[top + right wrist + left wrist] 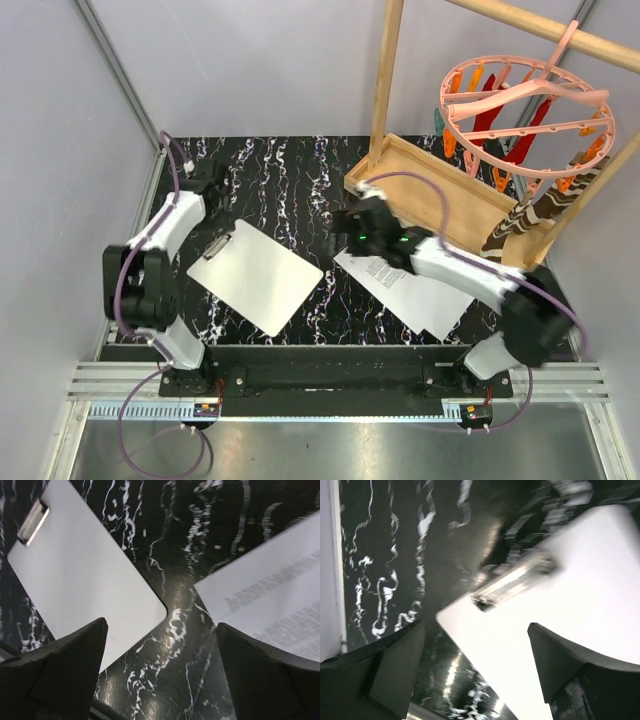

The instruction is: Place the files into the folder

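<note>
The folder (258,275), a white board with a metal clip (218,246) at its far left end, lies flat on the black marbled table, left of centre. The files (410,290), white printed sheets, lie flat to its right. My left gripper (208,187) is open and empty, just beyond the clip end. In the left wrist view the clip (515,580) and the folder (570,600) lie below the open gripper (475,665). My right gripper (350,228) is open and empty over the bare table between the folder (85,575) and the files (275,600), at the sheets' far left corner.
A shallow wooden tray (440,195) stands at the back right under a wooden rack post (385,80). A pink round peg hanger (525,110) with orange and red pegs hangs above it. A patterned cloth (530,215) hangs at the right. Grey walls close in both sides.
</note>
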Robot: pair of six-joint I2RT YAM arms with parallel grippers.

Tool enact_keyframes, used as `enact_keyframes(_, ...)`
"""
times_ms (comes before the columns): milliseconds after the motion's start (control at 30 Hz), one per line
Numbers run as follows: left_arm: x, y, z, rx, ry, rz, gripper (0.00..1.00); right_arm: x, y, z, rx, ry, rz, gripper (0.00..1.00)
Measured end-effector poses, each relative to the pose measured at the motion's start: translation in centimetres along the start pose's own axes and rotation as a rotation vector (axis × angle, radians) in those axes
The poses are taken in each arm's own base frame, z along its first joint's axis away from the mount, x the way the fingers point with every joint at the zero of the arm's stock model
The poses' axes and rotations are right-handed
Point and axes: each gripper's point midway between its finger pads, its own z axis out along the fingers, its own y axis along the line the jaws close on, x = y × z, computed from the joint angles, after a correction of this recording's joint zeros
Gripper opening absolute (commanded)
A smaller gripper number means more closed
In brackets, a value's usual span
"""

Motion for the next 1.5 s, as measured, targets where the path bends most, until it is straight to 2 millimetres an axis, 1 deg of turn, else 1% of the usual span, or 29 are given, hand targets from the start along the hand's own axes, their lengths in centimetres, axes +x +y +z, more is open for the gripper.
enact_keyframes(33,-0.9,-0.9,-2.0,0.039,-0.062,-0.005,0.84,-0.9,-1.3,-1.9,0.024,-0.03,0.042,1.0)
enact_keyframes(67,-1.6,-2.4,-4.2,0.096,-0.125,-0.004,0.83,-1.7,-2.8,-3.6,0.052,-0.064,0.087,1.0)
enact_keyframes(100,-2.1,-4.3,-6.0,0.167,-0.172,0.009,0.81,-2.2,-4.3,-5.2,0.08,-0.093,0.129,1.0)
enact_keyframes(133,-2.4,-7.1,-8.3,0.273,-0.227,0.023,0.81,-2.8,-6.3,-7.1,0.121,-0.133,0.183,1.0)
enact_keyframes(167,-2.3,-10.2,-10.4,0.376,-0.27,0.055,0.81,-2.9,-8.0,-8.7,0.161,-0.164,0.227,1.0)
enact_keyframes(200,-1.7,-14.0,-12.7,0.497,-0.302,0.101,0.8,-2.6,-9.5,-10.1,0.201,-0.19,0.266,1.0)
enact_keyframes(233,-0.6,-17.8,-14.7,0.611,-0.315,0.155,0.79,-2.0,-10.4,-11.2,0.229,-0.199,0.288,1.0)
enact_keyframes(300,2.7,-24.5,-17.7,0.793,-0.298,0.267,0.77,0.2,-11.9,-12.4,0.286,-0.172,0.319,1.0)
enact_keyframes(367,5.5,-29.4,-18.7,0.895,-0.251,0.341,0.76,2.2,-13.1,-12.9,0.34,-0.125,0.344,1.0)
enact_keyframes(433,8.1,-33.8,-18.8,0.969,-0.197,0.386,0.75,4.0,-14.6,-13.3,0.406,-0.086,0.376,1.0)
enact_keyframes(500,10.0,-36.6,-18.2,1.008,-0.144,0.402,0.74,5.9,-16.0,-14.0,0.468,-0.067,0.428,1.0)
enact_keyframes(600,12.3,-39.9,-17.3,1.061,-0.07,0.395,0.74,7.7,-17.6,-15.3,0.523,-0.082,0.515,1.0)
enact_keyframes(700,14.2,-42.1,-16.6,1.092,-0.007,0.377,0.74,9.1,-19.4,-16.1,0.579,-0.102,0.61,1.0)
enact_keyframes(767,15.3,-42.9,-16.0,1.09,0.041,0.361,0.74,10.3,-20.5,-16.5,0.623,-0.106,0.671,1.0)
enact_keyframes(833,16.3,-43.6,-15.2,1.081,0.09,0.34,0.74,11.2,-21.2,-16.9,0.654,-0.108,0.714,1.0)
enact_keyframes(867,16.3,-43.7,-15.2,1.087,0.103,0.325,0.74,11.4,-21.3,-17.0,0.662,-0.11,0.729,1.0)
enact_keyframes(1000,15.3,-43.1,-14.5,1.088,0.114,0.261,0.74,11.7,-22.0,-17.3,0.701,-0.116,0.778,1.0)
enact_keyframes(1233,12.2,-40.0,-12.1,1.062,0.113,0.167,0.74,12.9,-23.0,-16.8,0.786,-0.046,0.778,1.0)
enact_keyframes(1367,11.4,-39.0,-11.4,1.054,0.115,0.144,0.74,12.9,-22.5,-16.2,0.754,-0.029,0.792,1.0)
enact_keyframes(1500,11.3,-39.0,-11.4,1.056,0.116,0.143,0.74,13.7,-21.8,-15.0,0.706,0.012,0.81,1.0)
